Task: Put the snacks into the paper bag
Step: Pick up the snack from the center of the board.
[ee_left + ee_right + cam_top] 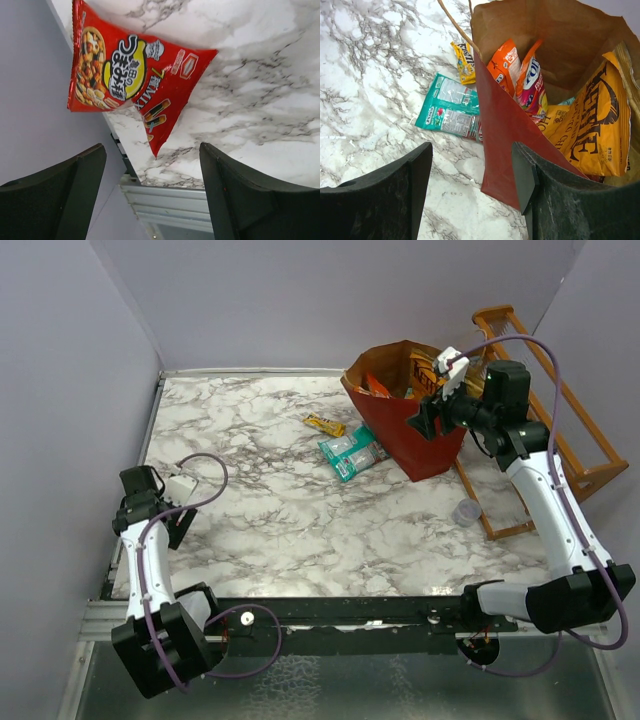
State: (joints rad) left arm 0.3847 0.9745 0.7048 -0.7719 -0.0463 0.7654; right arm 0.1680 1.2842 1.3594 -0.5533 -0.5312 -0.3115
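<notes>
The red paper bag stands open at the back right. Inside it are a large yellow chip bag, an orange packet and a pink-and-white pouch. A teal pouch and a yellow bar lie on the marble just left of the bag. My right gripper hangs open over the bag's near red wall, holding nothing. At the table's near left corner my left gripper is open above a red snack packet. That packet lies flat by the wall, and the arm hides it in the top view.
A small clear cup sits on the marble near the right arm. An orange wooden rack lies along the right side behind the bag. Grey walls close in left, back and right; a metal rail runs along the near edge.
</notes>
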